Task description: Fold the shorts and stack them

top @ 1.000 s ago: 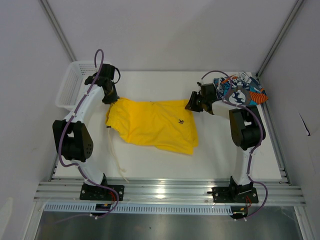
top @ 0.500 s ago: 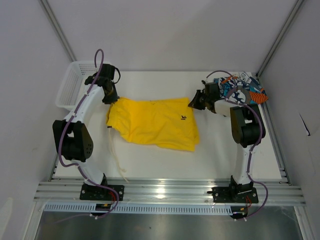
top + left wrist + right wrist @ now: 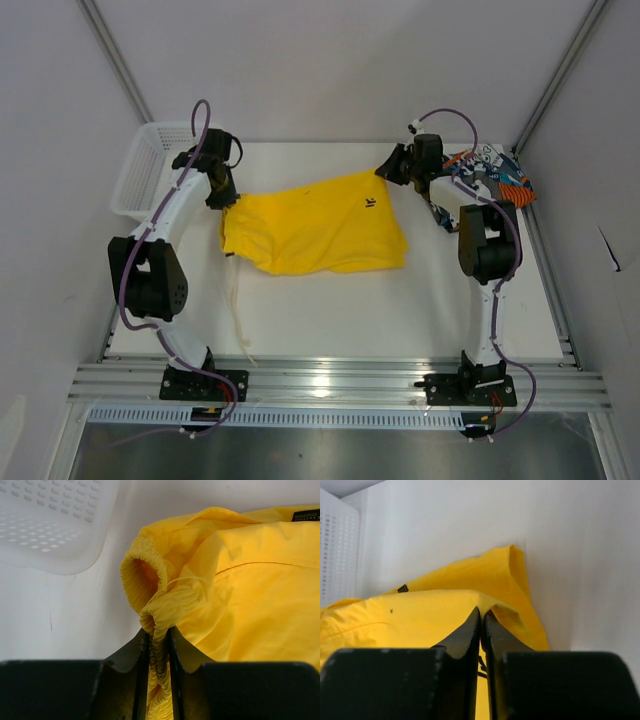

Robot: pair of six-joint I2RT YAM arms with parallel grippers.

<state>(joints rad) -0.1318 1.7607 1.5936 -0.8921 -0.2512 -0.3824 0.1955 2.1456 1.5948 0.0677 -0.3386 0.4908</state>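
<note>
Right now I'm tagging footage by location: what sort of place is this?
Probably a robot lab cell: plain white panels enclose a white table, and two black-and-white arms are bolted to an aluminium rail.

My right arm (image 3: 487,245) covers part of the printed shorts (image 3: 510,180). The label (image 3: 370,203) on the yellow shorts (image 3: 310,225) is too small to read. My left wrist view crops the basket (image 3: 50,525).

Left hand (image 3: 158,645) clamped, right hand (image 3: 481,625) apparently pinched

bright, even light, soft shadows — glare on the metal rail (image 3: 320,383); wrist close-ups slightly blurred.
</note>
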